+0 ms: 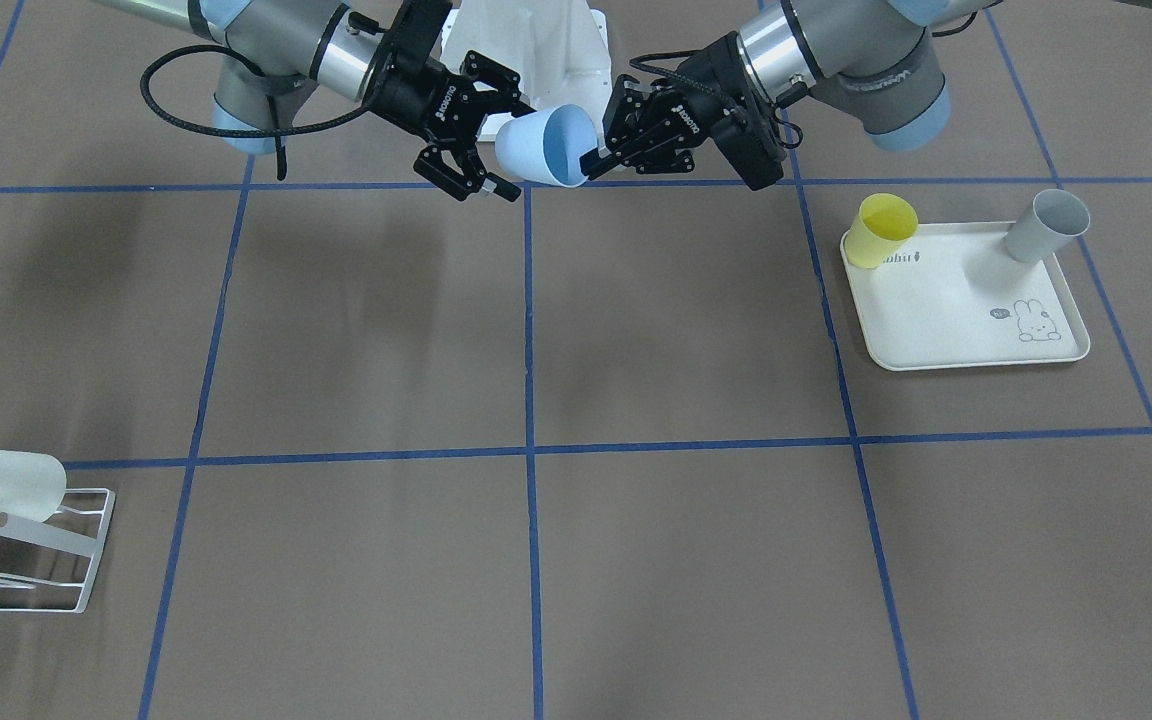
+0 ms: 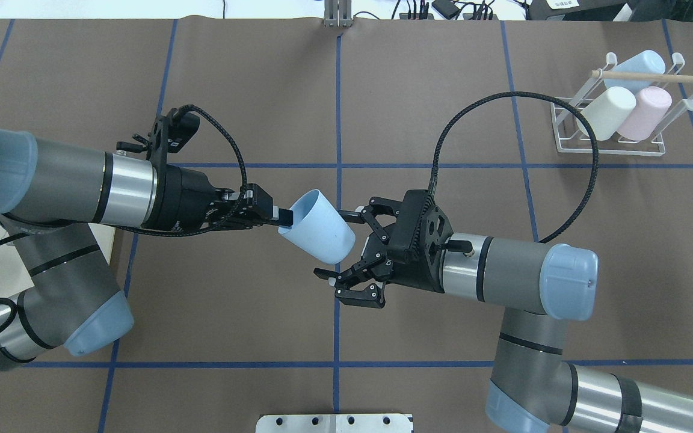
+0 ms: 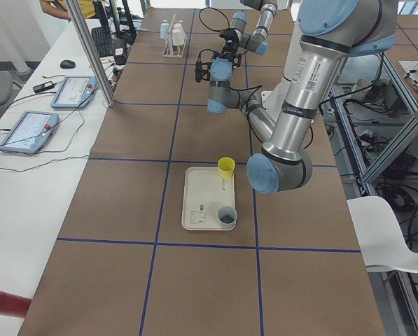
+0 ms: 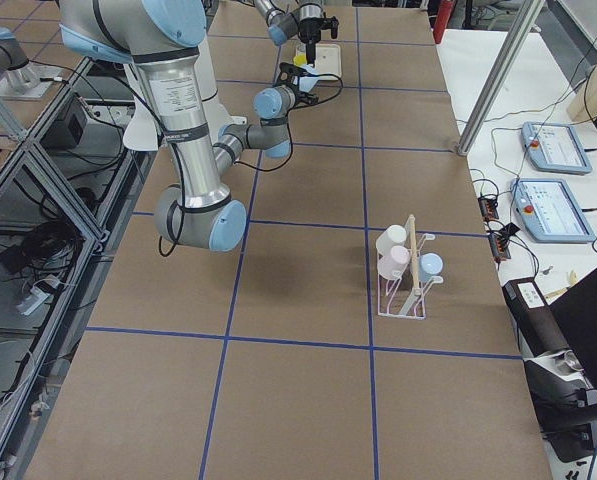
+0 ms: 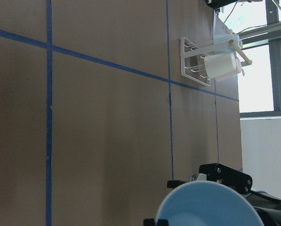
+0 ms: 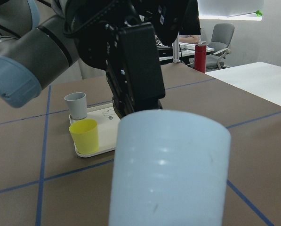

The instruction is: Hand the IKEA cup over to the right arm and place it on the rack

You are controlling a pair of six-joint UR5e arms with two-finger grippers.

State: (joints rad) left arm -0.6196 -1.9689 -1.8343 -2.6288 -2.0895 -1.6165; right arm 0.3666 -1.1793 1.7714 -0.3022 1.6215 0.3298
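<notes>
A light-blue IKEA cup (image 2: pixel 316 234) hangs on its side in mid-air over the table's middle. My left gripper (image 2: pixel 283 216) is shut on its rim, one finger inside the mouth; this also shows in the front view (image 1: pixel 591 163). My right gripper (image 2: pixel 335 243), on the arm with the thick black cable, is open with its fingers spread on either side of the cup's closed base (image 1: pixel 541 145); they are not closed on it. The cup fills the lower middle of the right wrist view (image 6: pixel 168 174). The white wire rack (image 2: pixel 608 150) stands at the far right.
The rack holds a white cup (image 2: pixel 608 112), a pink cup (image 2: pixel 644 112) and a light-blue cup (image 2: pixel 635 63) under a wooden rod. A cream rabbit tray (image 1: pixel 966 320) on the left arm's side carries a yellow cup (image 1: pixel 884 230) and a grey cup (image 1: pixel 1046 225).
</notes>
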